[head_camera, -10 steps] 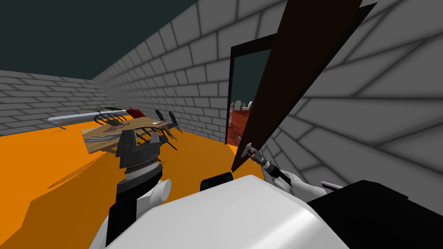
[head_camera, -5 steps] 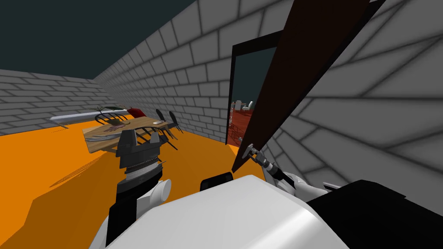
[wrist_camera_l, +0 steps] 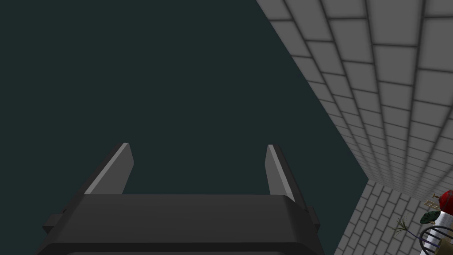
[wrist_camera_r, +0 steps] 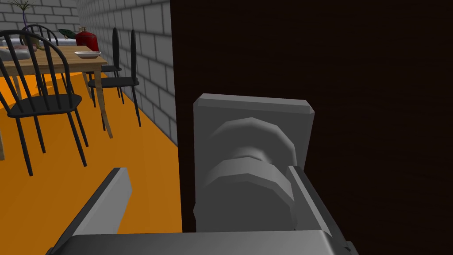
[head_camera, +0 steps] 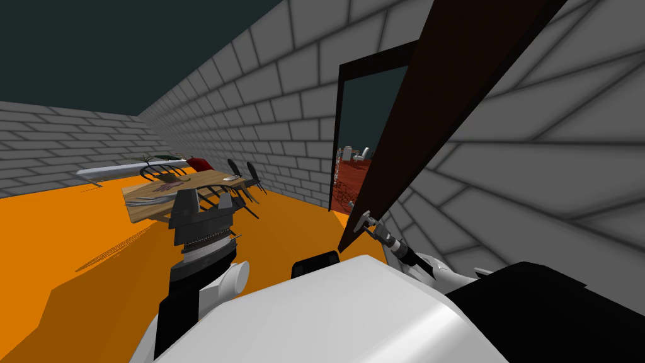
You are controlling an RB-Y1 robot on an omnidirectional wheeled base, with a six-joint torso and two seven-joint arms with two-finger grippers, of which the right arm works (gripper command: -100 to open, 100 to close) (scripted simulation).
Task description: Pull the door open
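Door [wrist_camera_r: 354, 88], dark brown slab: judged stiff, heavy. Best gripped at grey faceted round knob [wrist_camera_r: 245, 195], likely slippery; right jaws spread astride it, left jaws spread.

Flat even light; faint floor [head_camera: 75, 302] shadows; walls [head_camera: 252, 107] splay at corners.

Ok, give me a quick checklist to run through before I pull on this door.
1. Placement: ok, the door knob sits between the fingers of the right gripper.
2. Grip: not ok, that gripper is open; one finger is at the knob's side, the other stands apart.
3. Latch: ok, the door is already ajar.
4. Swing path: ok, it seems; the table and chairs stand well aside.
5. Other arm: ok, the left gripper is open, holding nothing.
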